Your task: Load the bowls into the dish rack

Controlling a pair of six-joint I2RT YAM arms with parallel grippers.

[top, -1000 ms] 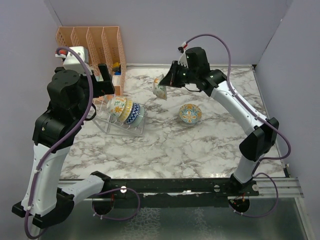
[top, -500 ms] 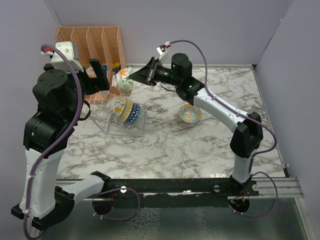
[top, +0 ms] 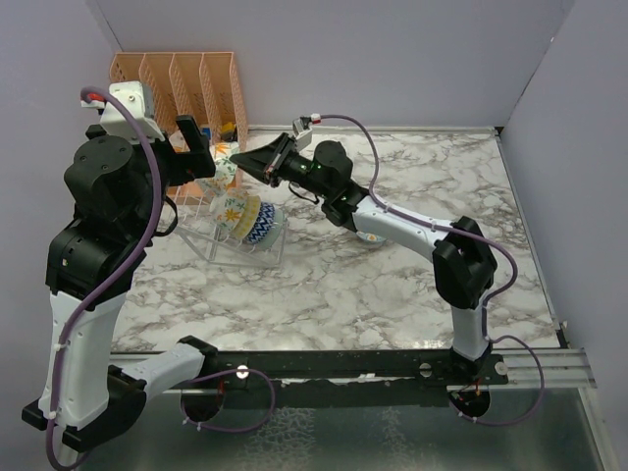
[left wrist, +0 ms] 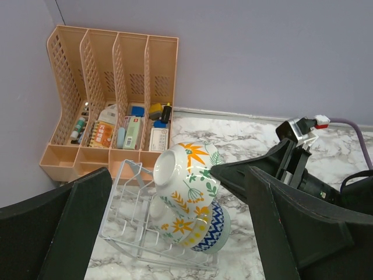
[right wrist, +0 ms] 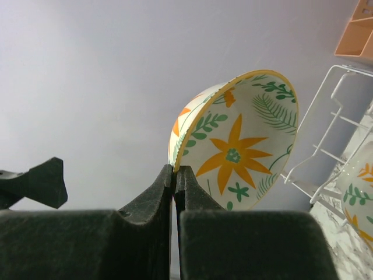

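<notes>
My right gripper (top: 238, 158) is shut on the rim of a white bowl with orange flowers and green leaves (top: 223, 169). It holds the bowl tilted in the air just above the back of the clear dish rack (top: 228, 247). In the right wrist view the fingers (right wrist: 176, 169) pinch the bowl's rim (right wrist: 245, 151). Four bowls stand in the rack, a floral one (left wrist: 169, 224), a yellow one, a blue zigzag one (left wrist: 214, 228) and a pale one. My left gripper (top: 188, 159) is open and empty, high over the rack's left side. The held bowl (left wrist: 186, 175) shows between its fingers.
An orange slotted file organiser (top: 182, 83) with small items stands in the back left corner, right behind the rack. Another patterned bowl (top: 367, 236) sits on the marble table, mostly hidden under my right forearm. Purple walls close in the left, back and right.
My right arm has swung left with the floral bowl, from over the table's middle to above the rack. My left arm drew back and up a little, then stayed still.
</notes>
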